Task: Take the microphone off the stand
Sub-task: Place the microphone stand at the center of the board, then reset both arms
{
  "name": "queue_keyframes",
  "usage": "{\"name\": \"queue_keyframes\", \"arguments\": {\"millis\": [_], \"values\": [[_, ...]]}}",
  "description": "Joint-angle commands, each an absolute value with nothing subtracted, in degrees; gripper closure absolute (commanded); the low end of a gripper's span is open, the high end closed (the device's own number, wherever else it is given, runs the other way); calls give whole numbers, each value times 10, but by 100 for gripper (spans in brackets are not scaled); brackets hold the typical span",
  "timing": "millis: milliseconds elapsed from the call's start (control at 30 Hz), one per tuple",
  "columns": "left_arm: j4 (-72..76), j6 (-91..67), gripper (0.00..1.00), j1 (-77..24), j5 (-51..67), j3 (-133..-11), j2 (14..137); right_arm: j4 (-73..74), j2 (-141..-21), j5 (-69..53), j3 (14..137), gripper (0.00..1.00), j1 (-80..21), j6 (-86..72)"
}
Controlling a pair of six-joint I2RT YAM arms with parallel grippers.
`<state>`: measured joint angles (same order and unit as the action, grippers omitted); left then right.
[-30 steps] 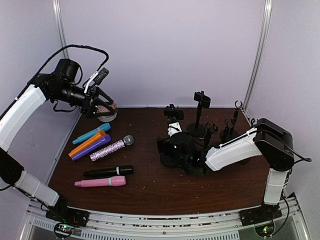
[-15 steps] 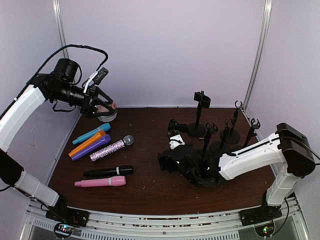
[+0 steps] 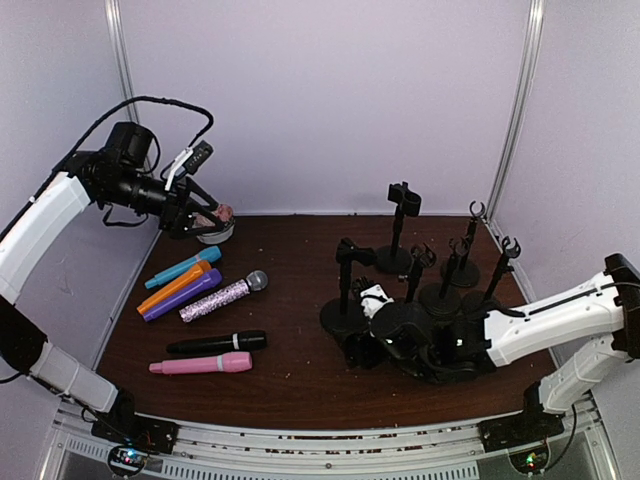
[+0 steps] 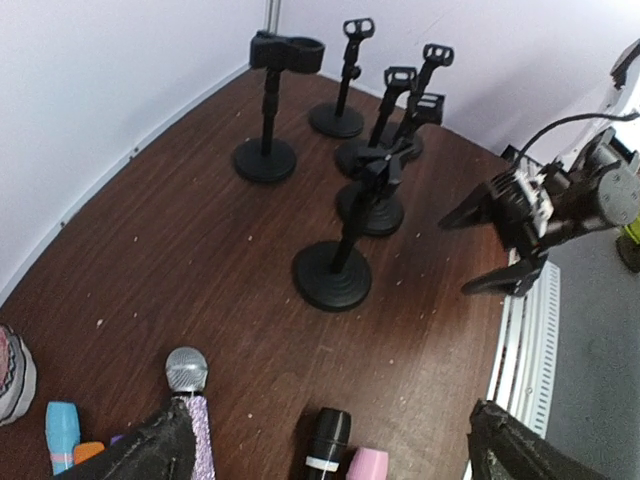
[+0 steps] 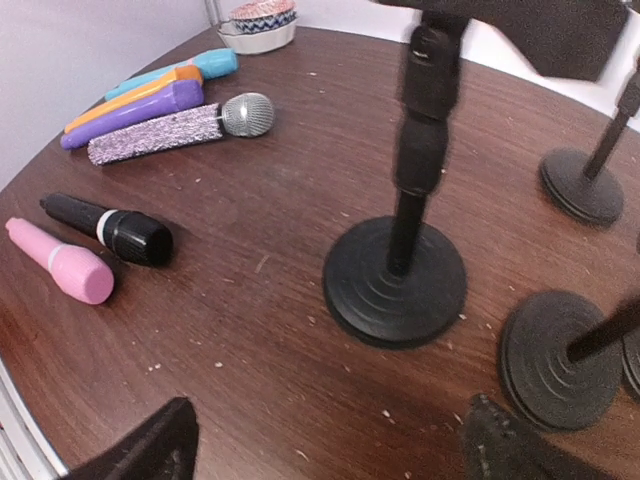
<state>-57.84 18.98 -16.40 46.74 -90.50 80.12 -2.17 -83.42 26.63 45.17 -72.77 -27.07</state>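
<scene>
My left pincer [image 3: 205, 213], upper left, and right pincer [image 5: 330, 445], low centre, both gape empty. The stands [image 3: 400, 225] look bare; microphones [image 3: 222, 298] lie left on the counter [image 3: 300, 390]. A sideways sweep could topple the nearest stand [image 5: 405, 230].

six coloured handheld microphones [image 3: 224, 296] lie on the left of the dark brown wooden table [image 3: 300, 395]. black round-based stands [image 3: 440, 298] cluster right; the right gripper [image 3: 355, 350] sits low, just beside the front black stand [image 3: 345, 315].
</scene>
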Motion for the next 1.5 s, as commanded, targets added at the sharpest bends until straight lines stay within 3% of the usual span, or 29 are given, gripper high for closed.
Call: {"name": "queue_keyframes", "arguments": {"millis": [0, 200, 400, 633, 867, 1133, 1467], "values": [[-552, 230, 2, -122, 408, -846, 789, 6, -714, 329, 370, 0, -705, -345], [-442, 219, 2, -37, 357, -726, 766, 27, -554, 364, 280, 0, -612, -334], [-270, 222, 2, -23, 230, -556, 708, 42, -404, 419, 242, 0, -480, -257], [-28, 159, 2, -14, 165, -408, 679, -149, -305, 517, 111, 0, -377, -134], [153, 119, 2, -13, 93, -328, 699, -252, -317, 512, 82, 0, -289, -60], [354, 110, 2, -13, 66, -263, 752, -365, -440, 452, 54, 0, -170, -64], [434, 54, 2, 28, 50, -259, 794, -567, -602, 371, 64, 0, -94, -38]]}}
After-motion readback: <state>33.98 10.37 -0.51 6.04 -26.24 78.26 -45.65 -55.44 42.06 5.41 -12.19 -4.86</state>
